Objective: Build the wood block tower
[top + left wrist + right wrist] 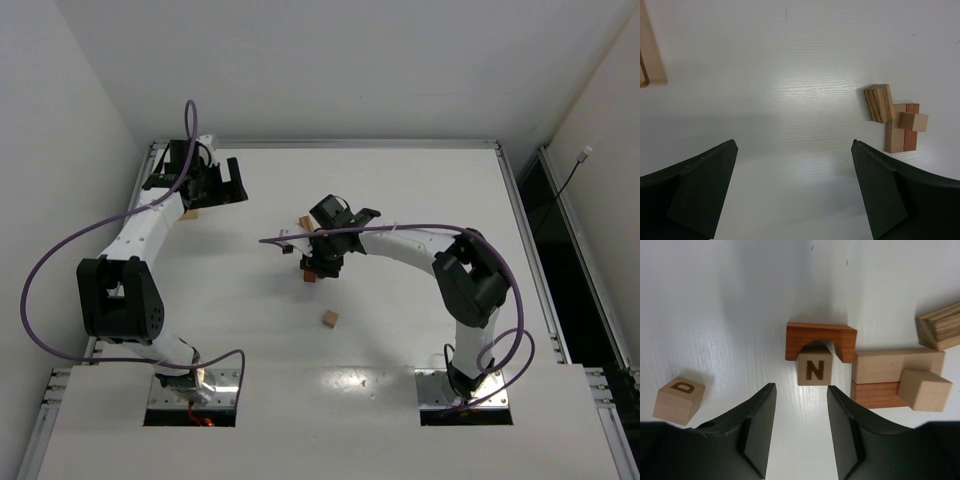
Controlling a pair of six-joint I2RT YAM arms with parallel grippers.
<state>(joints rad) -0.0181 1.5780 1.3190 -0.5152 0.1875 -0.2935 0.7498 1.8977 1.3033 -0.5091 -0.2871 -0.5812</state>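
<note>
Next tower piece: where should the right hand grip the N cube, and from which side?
I'd grip the N cube by its two side faces from the lettered side: the reddish arch blocks its back and top, leaving those faces bare.

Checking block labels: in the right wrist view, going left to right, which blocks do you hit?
D cube → N cube → tan bar → striped block. Skipped for overlap: arch, plain cube.

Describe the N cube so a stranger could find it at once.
The right gripper hangs over the middle of the table. Just ahead of it is a reddish arch, with the N cube in its opening. Only this pale cube bears an N; the D cube lies apart.
</note>
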